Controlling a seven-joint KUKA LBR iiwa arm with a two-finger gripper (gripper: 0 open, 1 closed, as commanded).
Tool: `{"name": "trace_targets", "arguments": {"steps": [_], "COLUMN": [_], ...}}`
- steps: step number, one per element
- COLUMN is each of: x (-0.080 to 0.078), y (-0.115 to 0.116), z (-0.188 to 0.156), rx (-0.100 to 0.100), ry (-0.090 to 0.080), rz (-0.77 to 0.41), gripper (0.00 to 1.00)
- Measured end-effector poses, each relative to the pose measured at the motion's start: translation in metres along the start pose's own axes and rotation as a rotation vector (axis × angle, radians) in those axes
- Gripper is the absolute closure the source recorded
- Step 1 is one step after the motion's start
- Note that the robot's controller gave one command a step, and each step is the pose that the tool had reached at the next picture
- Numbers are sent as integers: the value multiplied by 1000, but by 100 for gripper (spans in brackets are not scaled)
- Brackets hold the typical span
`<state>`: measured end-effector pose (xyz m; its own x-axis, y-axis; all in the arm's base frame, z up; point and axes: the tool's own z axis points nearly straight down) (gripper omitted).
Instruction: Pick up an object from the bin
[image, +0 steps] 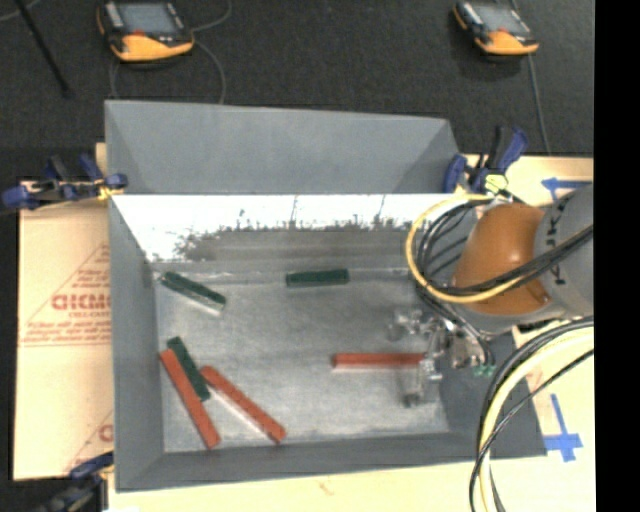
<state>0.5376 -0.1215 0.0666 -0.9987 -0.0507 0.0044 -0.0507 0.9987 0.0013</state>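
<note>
The gripper (412, 360) is hanging low in the right part of the grey bin (135, 330), w/ the arm's orange cover (500, 262) bulging just behind it and loops of black and yellow cables (428, 262) curling round that cover. It's standing open: one metal finger (405, 324) is sitting on the back-wall side of a thin red bar (368, 360), the other on the front-wall side, and both look apart from the bar, so nothing's being gripped as far as I can see. That red bar is lying flat on the bin floor, its right end directly under the gripper, btwn the fingers, and the rest of it is pointing straight away from the gripper toward the bin's left. Everything else is lying well apart from the gripper. Away from it toward the back wall and somewhat left, a short dark green bar (317, 278) is lying flat, approx. parallel to that wall. Further left again, a second dark green bar (192, 289) w/ a pale edge is lying at a slant. Across the bin floor from the gripper, in the front-left area, a loose cluster is sitting: two long red bars, one (190, 402) nearer the left wall and one (243, 405) nearer the gripper, both slanting down toward the front wall, plus a small dark green bar (186, 366) that's resting against or partly over the leftmost red one; can't tell which.
</note>
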Motion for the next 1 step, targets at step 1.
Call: {"name": "trace_targets", "arguments": {"steps": [1], "x": [-4], "y": [-2], "z": [-4], "rx": [4], "ry": [-10], "rz": [-4], "gripper": [100]}}
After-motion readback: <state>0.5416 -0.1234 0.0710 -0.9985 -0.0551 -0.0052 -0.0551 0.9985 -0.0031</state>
